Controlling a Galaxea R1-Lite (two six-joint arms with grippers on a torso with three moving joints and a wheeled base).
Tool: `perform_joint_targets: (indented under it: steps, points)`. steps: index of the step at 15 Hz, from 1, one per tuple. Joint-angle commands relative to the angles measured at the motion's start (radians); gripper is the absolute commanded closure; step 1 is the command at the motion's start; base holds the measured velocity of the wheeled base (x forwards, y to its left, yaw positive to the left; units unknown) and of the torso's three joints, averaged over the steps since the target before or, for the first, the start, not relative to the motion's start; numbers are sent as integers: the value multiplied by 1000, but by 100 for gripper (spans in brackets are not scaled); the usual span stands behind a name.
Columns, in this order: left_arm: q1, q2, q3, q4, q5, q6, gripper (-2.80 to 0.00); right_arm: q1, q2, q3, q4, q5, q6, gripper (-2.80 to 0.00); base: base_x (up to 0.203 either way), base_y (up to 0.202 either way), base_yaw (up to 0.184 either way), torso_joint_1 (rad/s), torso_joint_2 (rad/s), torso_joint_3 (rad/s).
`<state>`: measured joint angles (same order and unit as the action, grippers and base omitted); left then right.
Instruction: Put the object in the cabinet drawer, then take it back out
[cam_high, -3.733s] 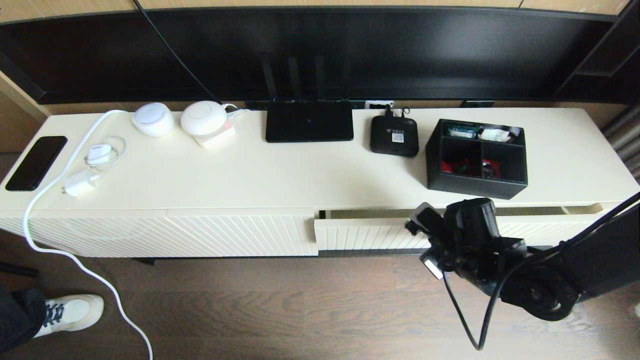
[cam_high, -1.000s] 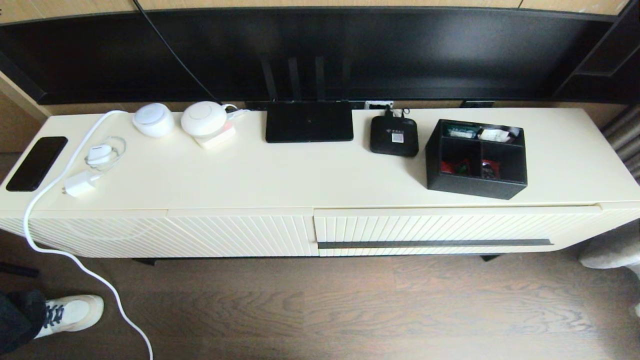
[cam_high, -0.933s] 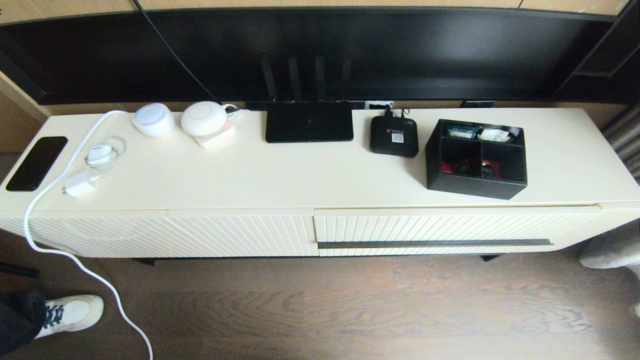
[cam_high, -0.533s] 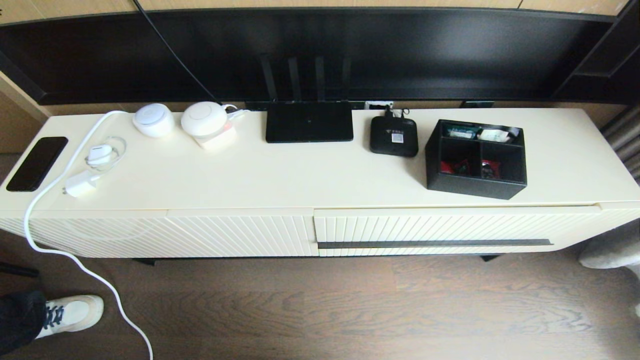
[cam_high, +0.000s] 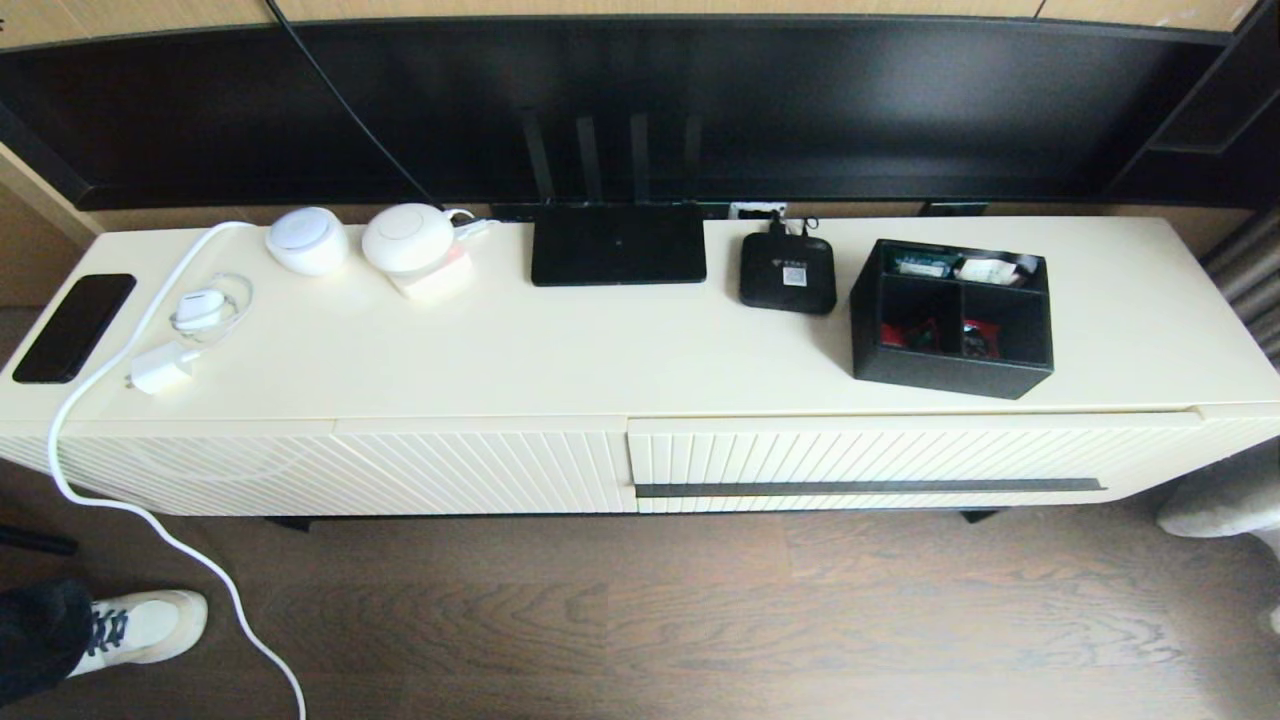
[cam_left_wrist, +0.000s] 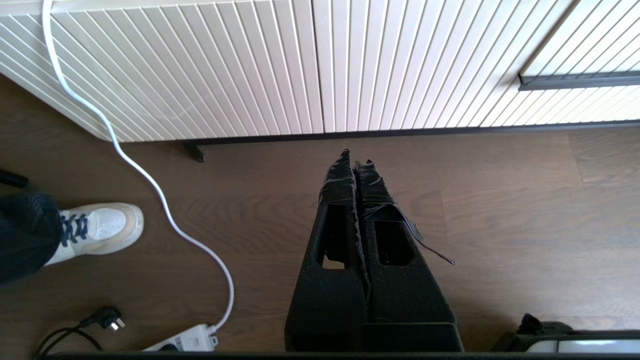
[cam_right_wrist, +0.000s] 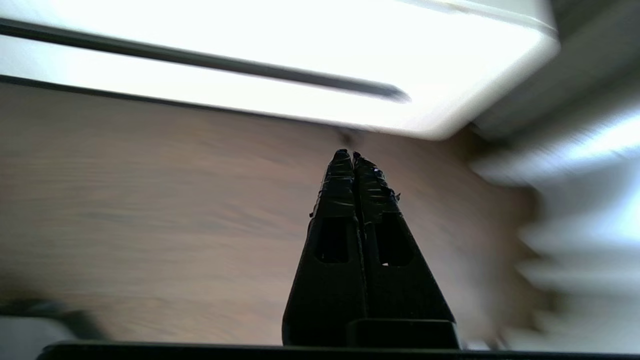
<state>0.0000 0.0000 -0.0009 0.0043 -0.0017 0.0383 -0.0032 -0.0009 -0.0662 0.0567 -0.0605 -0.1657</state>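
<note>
The black three-compartment organiser box (cam_high: 952, 318) stands on the cabinet top at the right, with red, green and white items inside. Below it the cream ribbed drawer (cam_high: 900, 455) is pushed in flush, its long dark handle bar (cam_high: 870, 487) showing; the same handle bar (cam_right_wrist: 210, 60) shows in the right wrist view. Neither arm appears in the head view. My left gripper (cam_left_wrist: 356, 156) hangs shut and empty over the wooden floor in front of the left ribbed front (cam_left_wrist: 200, 65). Raised and drawn back from the drawer, my right gripper (cam_right_wrist: 349, 154) is shut and holds nothing.
On the cabinet top sit a flat black router (cam_high: 618, 243), a small black device (cam_high: 788, 272), two white round devices (cam_high: 405, 236), a phone (cam_high: 72, 325) and a charger with a white cable (cam_high: 100, 430). A person's shoe (cam_high: 140, 625) stands at the floor's left.
3.7 s ago the drawer was slightly open with the right arm at its front. It is now pushed in and the arm has left the head view. Nothing in the head view has moved over the last second.
</note>
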Motion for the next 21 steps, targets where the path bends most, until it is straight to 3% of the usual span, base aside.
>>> perform_joint_targets:
  steps: [1, 4, 21]
  points:
    - [0, 2, 1, 0, 0, 0, 0, 0, 2, 67, -65, 112, 16, 0, 0, 0, 0, 0, 0, 0]
    - [0, 2, -1, 0, 0, 0, 0, 0, 1, 65, -58, 110, 57, 0, 0, 0, 0, 0, 0, 0]
    - [0, 2, 1, 0, 0, 0, 0, 0, 1, 65, -55, 108, 71, 0, 0, 0, 0, 0, 0, 0]
